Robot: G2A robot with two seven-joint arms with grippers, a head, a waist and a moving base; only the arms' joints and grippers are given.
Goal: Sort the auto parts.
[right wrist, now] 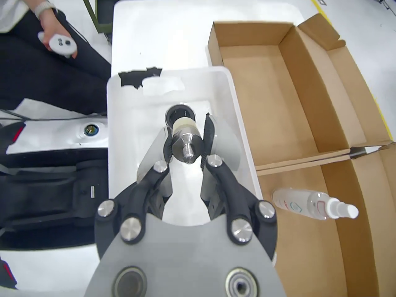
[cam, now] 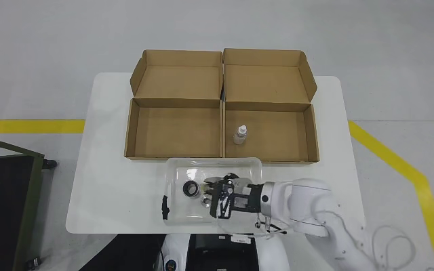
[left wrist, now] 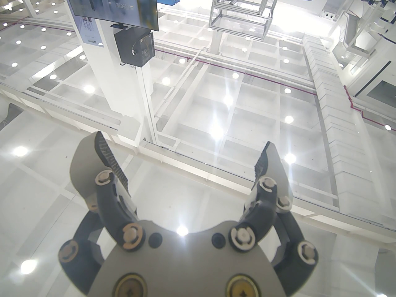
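The right gripper (right wrist: 187, 125) is grasping a metal part (right wrist: 184, 143). Its fingers (right wrist: 209, 131) are pressing on either side of the steel body, with the threaded stud pointing back toward the wrist and a cream band sitting at the far end. Below the gripper is a clear plastic bin (right wrist: 222, 94); whether the part is lifted or resting, I cannot tell. Just beyond the fingertips a black ring (right wrist: 181, 113) is lying on the bin floor. Farther past them, a torn strip of black tape (right wrist: 137, 77) is sticking to the bin's rim.

Off to one side of the fingers, a cardboard box (right wrist: 309, 248) is holding a spray bottle (right wrist: 304, 202) standing upright. Its label is showing red and teal outlines, with print too small to read. A second box (right wrist: 272, 94) is standing against the first. Everything is sitting on a white table (right wrist: 154, 32).

The left gripper (left wrist: 184, 143) is pointing up at the ceiling, its fingers (left wrist: 108, 156) spread wide apart.
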